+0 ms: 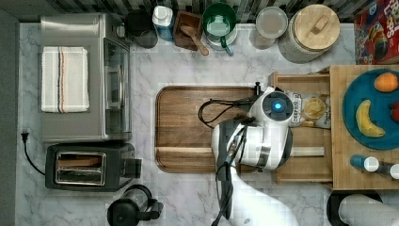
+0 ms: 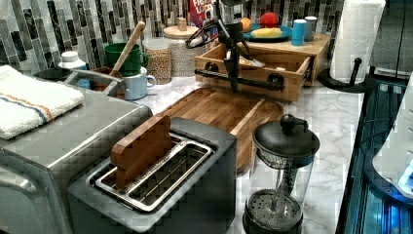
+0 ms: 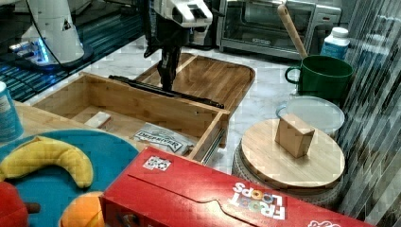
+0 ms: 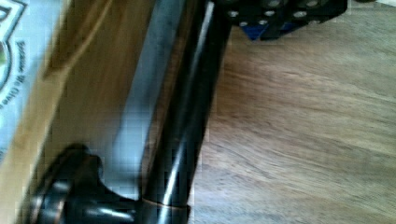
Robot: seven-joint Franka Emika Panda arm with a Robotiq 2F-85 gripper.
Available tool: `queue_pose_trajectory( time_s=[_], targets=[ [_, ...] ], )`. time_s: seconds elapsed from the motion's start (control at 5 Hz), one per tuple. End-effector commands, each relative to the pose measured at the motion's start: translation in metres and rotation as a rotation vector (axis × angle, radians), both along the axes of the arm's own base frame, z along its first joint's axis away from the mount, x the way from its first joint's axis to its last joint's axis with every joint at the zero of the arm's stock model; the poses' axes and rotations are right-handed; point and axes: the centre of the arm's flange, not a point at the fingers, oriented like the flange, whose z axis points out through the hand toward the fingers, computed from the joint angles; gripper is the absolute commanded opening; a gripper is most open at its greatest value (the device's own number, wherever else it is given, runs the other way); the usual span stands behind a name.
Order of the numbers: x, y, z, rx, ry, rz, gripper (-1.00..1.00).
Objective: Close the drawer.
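We find the board (image 1: 202,127) in the top view's middle. The gripper (image 2: 233,80) hangs at the handle (image 2: 238,79); we cannot tell its finger state. The drawer (image 1: 303,134), right of the board, stands pulled out: nothing closed yet. Its handle runs near-to-far; its front faces the top view's left.

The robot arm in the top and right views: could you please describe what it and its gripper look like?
The white, rounded-shell robot arm has dark bands at its joints and a round cap with a glowing blue light on its wrist in the top view. A black cable bundle runs along it, with a loop hanging over the board. The gripper is black and narrow, below a white, boxy hand body in the right view.
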Motion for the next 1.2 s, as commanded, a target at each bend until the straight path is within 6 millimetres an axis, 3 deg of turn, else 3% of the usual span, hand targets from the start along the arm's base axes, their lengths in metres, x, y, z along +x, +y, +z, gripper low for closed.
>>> queue_pose_trajectory(
  time_s=[0.2, 0.4, 0.6, 0.8, 1.0, 1.2],
  targets=[
    [-0.002, -0.199, 0.055, -0.064, -0.151, -0.126, -1.00],
    [-0.008, -0.237, 0.057, -0.066, -0.189, -0.146, -1.00],
    [-0.013, -0.261, 0.052, -0.086, -0.233, -0.157, -1.00],
    [-0.015, -0.288, 0.059, -0.130, -0.257, -0.155, -1.00],
    [-0.010, -0.306, 0.063, -0.186, -0.275, -0.115, -1.00],
    [-0.015, -0.297, 0.065, -0.171, -0.254, -0.159, -1.00]
  ],
)
